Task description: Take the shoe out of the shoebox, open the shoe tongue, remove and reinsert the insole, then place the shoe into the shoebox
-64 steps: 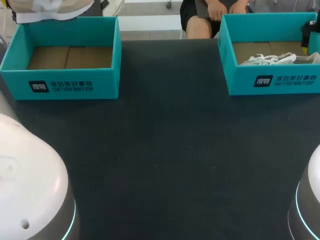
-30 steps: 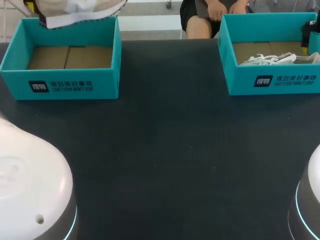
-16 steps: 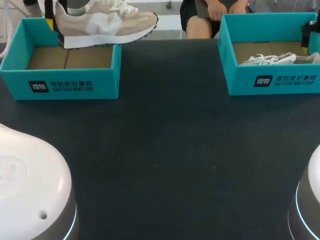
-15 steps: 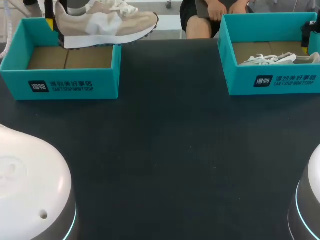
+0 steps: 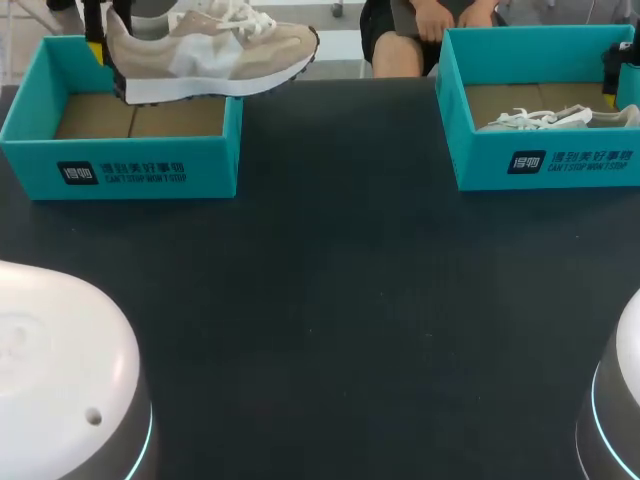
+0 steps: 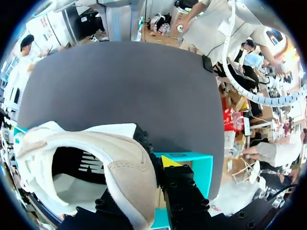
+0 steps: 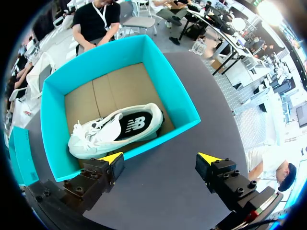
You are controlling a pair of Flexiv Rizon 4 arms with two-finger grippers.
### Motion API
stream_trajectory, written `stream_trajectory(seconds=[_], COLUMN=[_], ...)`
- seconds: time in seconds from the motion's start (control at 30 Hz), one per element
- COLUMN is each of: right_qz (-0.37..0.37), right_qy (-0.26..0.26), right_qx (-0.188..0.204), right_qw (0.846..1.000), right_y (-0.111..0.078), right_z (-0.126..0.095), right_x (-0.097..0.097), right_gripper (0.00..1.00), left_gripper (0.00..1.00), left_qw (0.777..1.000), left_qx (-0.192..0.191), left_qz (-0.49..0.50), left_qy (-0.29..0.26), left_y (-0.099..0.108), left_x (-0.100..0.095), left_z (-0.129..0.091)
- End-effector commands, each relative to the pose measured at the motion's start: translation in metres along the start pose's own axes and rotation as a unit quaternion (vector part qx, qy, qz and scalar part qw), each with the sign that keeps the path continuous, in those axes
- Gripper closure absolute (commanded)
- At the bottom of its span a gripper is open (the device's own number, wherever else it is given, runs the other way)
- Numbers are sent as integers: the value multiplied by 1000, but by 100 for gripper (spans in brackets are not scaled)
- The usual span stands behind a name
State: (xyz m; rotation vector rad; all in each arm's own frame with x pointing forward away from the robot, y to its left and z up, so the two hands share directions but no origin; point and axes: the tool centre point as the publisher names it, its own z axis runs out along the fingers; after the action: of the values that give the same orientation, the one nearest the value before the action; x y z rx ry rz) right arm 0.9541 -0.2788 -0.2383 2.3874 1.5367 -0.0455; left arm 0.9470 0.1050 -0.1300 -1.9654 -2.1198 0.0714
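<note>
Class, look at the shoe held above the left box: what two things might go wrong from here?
1. The left gripper pinches the beige shoe only at its heel. The toe end juts out unsupported, so it may sag or slip free.
2. The shoe hangs over the left shoebox with its toe past the side wall; moving it low might snag the rim.

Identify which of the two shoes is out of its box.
The beige shoe: the left hand holds it by the heel in the air above the left box. The white shoe lies inside the right box.
</note>
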Motion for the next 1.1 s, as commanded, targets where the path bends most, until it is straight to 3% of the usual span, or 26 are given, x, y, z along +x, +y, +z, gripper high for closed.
stream_trajectory(seconds=[0.03, 0.5, 0.83, 1.1], right_qz=[0, 0, 0, 0], right_qy=[1, 1, 1, 1], right_qx=[-1, -1, -1, -1], right_qw=[1000, 1000, 1000, 1000], right_y=[-1, -1, -1, -1], right_z=[0, 0, 0, 0], right_x=[-1, -1, -1, -1], right_gripper=[0, 0, 0, 0], left_gripper=[100, 100, 100, 100], left_qw=[992, 990, 988, 989], left_qx=[-129, -133, -150, -142], left_qz=[-9, -43, 13, 37], left_qy=[-4, 19, 21, 1], left_y=[-38, -132, -192, -215], left_x=[-4, -53, -126, -185], left_z=[-6, 14, 35, 52])
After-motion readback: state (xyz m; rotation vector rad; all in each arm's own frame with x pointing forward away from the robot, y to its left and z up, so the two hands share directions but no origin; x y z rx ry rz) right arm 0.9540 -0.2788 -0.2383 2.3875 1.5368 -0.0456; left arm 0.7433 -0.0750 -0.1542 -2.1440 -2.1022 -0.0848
